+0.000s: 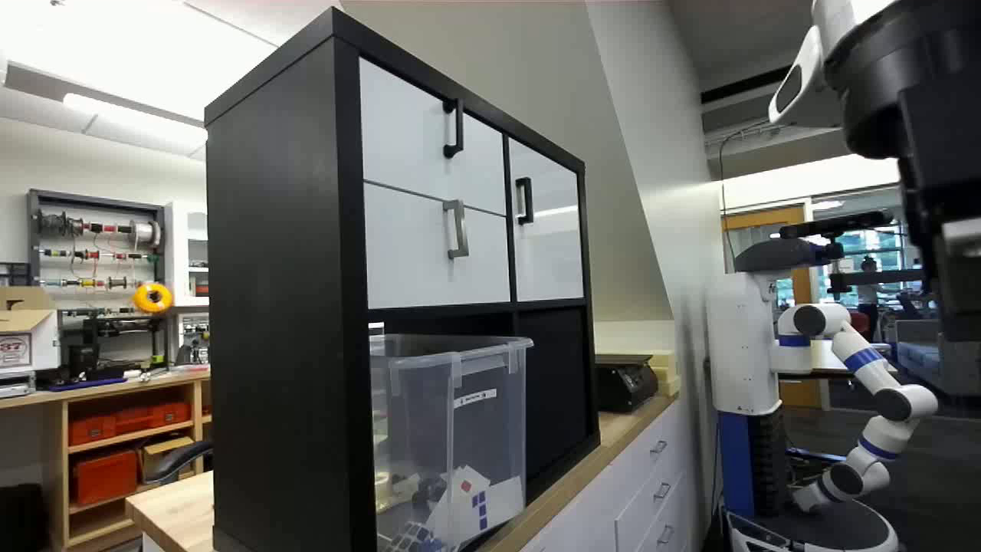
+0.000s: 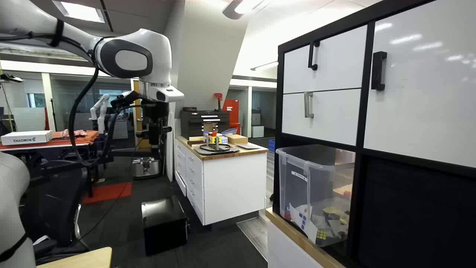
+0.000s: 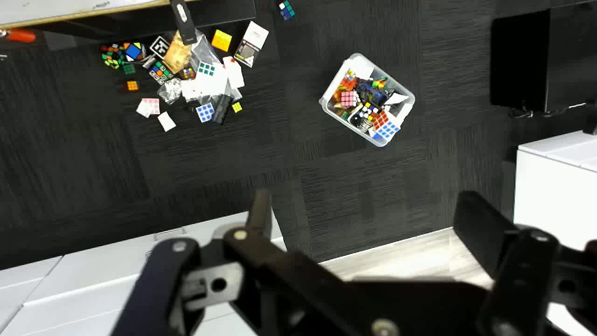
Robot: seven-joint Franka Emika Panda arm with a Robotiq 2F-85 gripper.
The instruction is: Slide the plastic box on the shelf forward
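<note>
The plastic box [image 1: 488, 414] is a large clear bin in a lower compartment of the black shelf [image 1: 276, 291]. Small objects show inside it, and its front rim sticks out slightly past the shelf's front edge. An exterior view also shows the box [image 2: 295, 186] and the shelf [image 2: 362, 93], with white drawer fronts above. My gripper [image 2: 154, 126] points down, well away from the box. It is partly cut off at the right edge of an exterior view. In the wrist view the gripper [image 3: 366, 207] has its fingers wide apart with nothing between them. The shelf's box is not identifiable there.
The shelf stands on a wooden-topped counter [image 1: 563, 479]. A white cabinet [image 2: 234, 186] and a black box [image 2: 163, 223] stand on the floor. The wrist view shows a smaller clear bin [image 3: 329, 100] with puzzle cubes and scattered items [image 3: 212, 77] on dark carpet. Another robot [image 1: 743, 337] stands behind.
</note>
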